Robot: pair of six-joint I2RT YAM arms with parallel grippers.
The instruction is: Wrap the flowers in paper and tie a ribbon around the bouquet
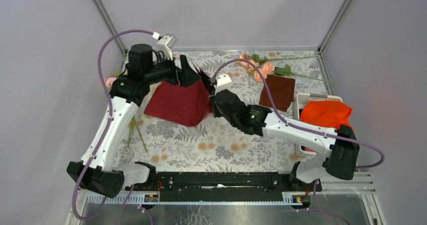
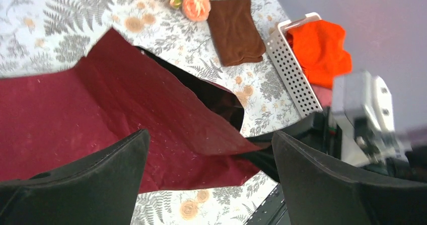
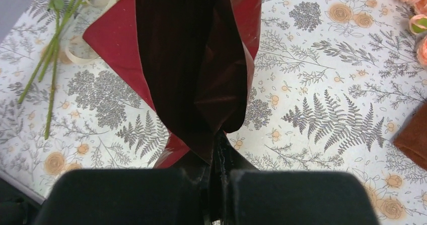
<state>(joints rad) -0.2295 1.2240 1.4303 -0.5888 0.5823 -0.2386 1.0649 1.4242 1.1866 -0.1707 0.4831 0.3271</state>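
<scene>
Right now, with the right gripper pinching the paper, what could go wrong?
The right gripper is shut on one edge of the thin paper, which is lifted and folded; a hard pull might tear it.
The left gripper is open, so nothing pins the sheet: it may slide and drag the ribbon at its edge.
Flowers at the far edge lie off the paper and could get left out.

Plain lilac-grey walls (image 1: 45,59) close the bench (image 1: 221,147) in on three sides, slim metal posts (image 1: 105,16) rising at the back corners. A white cloth (image 3: 322,84) printed with grey ferns and tan blossoms covers the bench.
</scene>
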